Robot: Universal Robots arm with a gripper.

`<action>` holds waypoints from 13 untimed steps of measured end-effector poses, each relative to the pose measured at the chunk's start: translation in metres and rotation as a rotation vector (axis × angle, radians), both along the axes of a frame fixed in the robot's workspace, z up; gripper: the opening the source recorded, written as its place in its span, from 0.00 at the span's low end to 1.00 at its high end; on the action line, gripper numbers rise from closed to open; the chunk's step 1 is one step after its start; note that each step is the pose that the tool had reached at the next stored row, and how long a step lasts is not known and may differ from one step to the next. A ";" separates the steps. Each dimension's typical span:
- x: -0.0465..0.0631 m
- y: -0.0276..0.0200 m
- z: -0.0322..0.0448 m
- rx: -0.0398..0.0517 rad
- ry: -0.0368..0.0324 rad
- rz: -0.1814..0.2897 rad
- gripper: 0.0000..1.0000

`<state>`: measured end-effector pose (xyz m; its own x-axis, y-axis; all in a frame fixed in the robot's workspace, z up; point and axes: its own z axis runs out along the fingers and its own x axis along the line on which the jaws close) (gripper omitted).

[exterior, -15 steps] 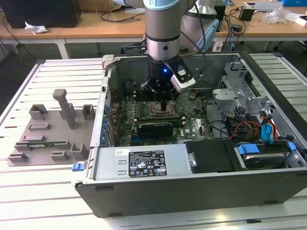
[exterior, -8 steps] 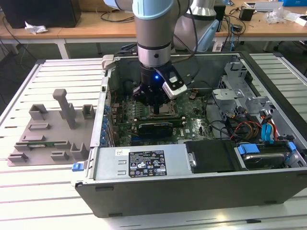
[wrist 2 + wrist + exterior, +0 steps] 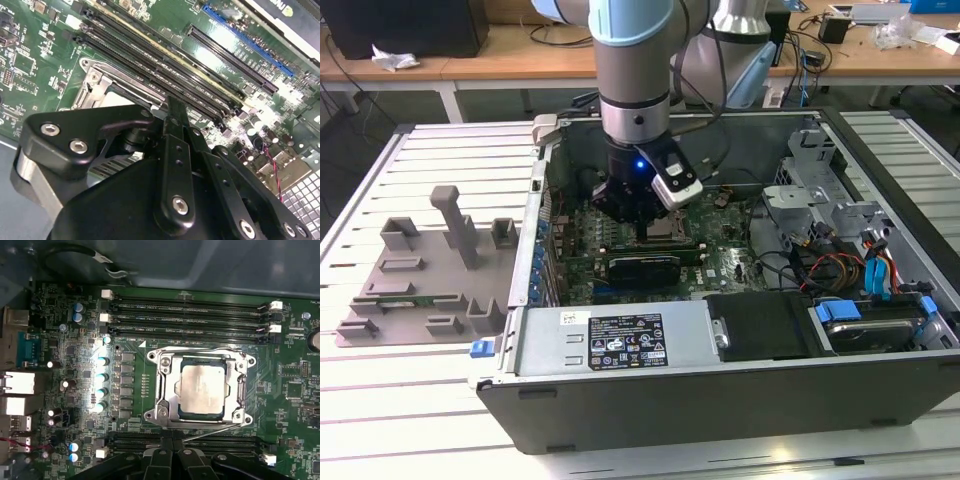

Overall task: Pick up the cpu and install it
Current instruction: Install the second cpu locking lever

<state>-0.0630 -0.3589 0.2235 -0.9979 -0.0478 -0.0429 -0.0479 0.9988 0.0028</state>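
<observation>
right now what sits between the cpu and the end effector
In the first wrist view, the socket frame's lower edge and a row of black memory slots lie between the cpu and the end effector.

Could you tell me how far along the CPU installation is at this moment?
Already done, by the look of it: the flat square silver-topped cpu lies inside the metal-edged socket frame on the green motherboard in the first wrist view. In hand: nothing visible; the black end effector hangs just above the socket inside the open computer case. Left: the frame looks open, with no cover over the chip.
</observation>
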 end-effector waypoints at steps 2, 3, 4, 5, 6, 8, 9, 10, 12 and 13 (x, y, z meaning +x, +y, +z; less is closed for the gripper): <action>-0.003 0.0000 -0.0007 0.0002 -0.0002 0.000 0.11; -0.003 -0.0002 -0.0009 0.0006 -0.0002 0.000 0.11; -0.004 -0.0008 -0.0012 0.0019 -0.0001 0.000 0.11; -0.004 -0.0026 -0.0015 0.0085 -0.0001 0.000 0.11; -0.004 -0.0051 -0.0019 0.0192 -0.0002 0.000 0.11; -0.004 -0.0103 -0.0023 0.0466 -0.0001 0.000 0.11; -0.004 -0.0123 -0.0026 0.0587 -0.0002 0.000 0.11; -0.004 -0.0158 -0.0031 0.0737 -0.0002 0.000 0.11; -0.004 -0.0195 -0.0043 0.0823 -0.0001 0.000 0.11; -0.004 -0.0199 -0.0052 0.0851 -0.0002 -0.001 0.11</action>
<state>-0.0671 -0.3788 0.2184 -0.9980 -0.0431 -0.0469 -0.0471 0.9950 0.0876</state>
